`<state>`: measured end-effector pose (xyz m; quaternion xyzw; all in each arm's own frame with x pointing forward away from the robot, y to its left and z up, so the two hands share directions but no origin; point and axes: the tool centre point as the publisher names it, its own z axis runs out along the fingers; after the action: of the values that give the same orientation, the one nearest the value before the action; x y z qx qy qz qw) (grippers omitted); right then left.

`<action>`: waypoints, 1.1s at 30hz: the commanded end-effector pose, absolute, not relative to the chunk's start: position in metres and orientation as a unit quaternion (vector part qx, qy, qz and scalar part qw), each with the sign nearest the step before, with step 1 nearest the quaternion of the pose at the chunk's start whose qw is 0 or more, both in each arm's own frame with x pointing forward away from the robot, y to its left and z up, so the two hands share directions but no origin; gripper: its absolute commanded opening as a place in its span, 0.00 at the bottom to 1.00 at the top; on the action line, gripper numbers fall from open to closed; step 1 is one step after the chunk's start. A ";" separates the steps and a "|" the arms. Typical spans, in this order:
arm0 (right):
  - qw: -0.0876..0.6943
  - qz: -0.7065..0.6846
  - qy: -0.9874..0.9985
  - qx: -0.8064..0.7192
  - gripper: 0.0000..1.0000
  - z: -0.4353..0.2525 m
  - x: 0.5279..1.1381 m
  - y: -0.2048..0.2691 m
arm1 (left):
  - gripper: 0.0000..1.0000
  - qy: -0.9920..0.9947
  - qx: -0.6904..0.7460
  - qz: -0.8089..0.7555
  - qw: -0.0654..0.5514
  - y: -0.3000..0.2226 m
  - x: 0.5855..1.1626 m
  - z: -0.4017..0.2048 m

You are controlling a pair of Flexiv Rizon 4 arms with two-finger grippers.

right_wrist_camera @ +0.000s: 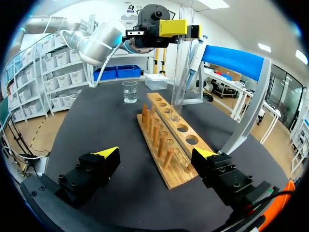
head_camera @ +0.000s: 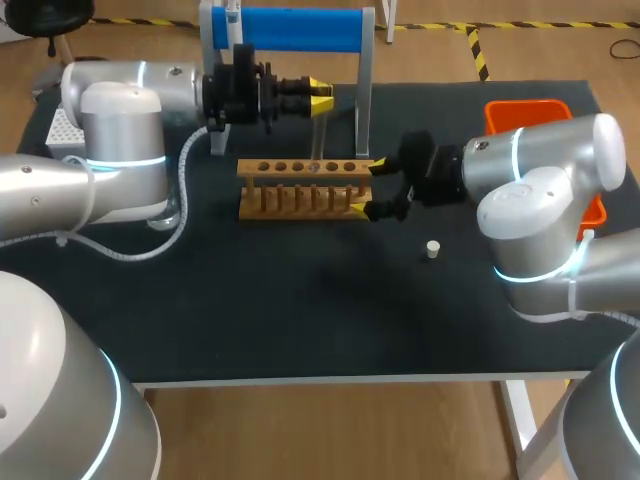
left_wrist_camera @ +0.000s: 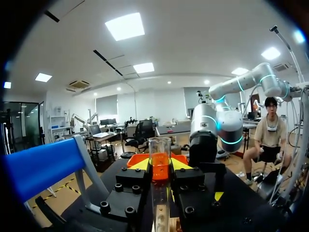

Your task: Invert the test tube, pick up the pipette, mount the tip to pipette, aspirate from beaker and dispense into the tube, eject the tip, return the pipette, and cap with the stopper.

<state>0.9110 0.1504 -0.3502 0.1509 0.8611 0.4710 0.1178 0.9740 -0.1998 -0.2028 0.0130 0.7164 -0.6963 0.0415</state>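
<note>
Overall, in descending size:

1. Table: black top. A broad stretch of it showed between the rack and the 6 o'clock edge.
2. Left arm: entered from 9 o'clock and lay across the far-left quarter.
3. Right arm: entered from 3 o'clock, reaching toward centre.
4. Pipette stand: blue crossbar on grey posts, at the 12 o'clock edge.
5. Wooden rack: at centre, long axis running 9 to 3 o'clock, well apart from every edge.
6. Orange bin: at 2 o'clock on the table, partly behind the right arm.
7. Tip box: white, at the 10 o'clock edge.
8. Left gripper: at 12 o'clock of the rack, just in front of the stand, its jaws pinching the test tube.
9. Right gripper: jaws spread wide, one finger on either side of the rack's 3 o'clock end.
10. Pipette: hung on the stand.
11. Beaker: glass, on the table beyond the rack's far end, seen from the right wrist.
12. Test tube: upright, open rim upward, its rounded bottom at a mid-rack hole. Whether it was seated could not be told.
13. Stopper: small, pale, at 4 o'clock of the rack, apart from it.
</note>
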 end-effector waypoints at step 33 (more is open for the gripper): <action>0.117 0.472 0.861 0.150 1.00 -0.350 0.911 0.149 | 0.00 0.713 0.002 -0.695 0.086 -0.196 0.969 -0.225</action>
<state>0.9110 0.1504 -0.3502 0.1509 0.8611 0.4710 0.1178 0.9716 -0.1948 -0.2266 0.0043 0.7089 -0.6999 0.0868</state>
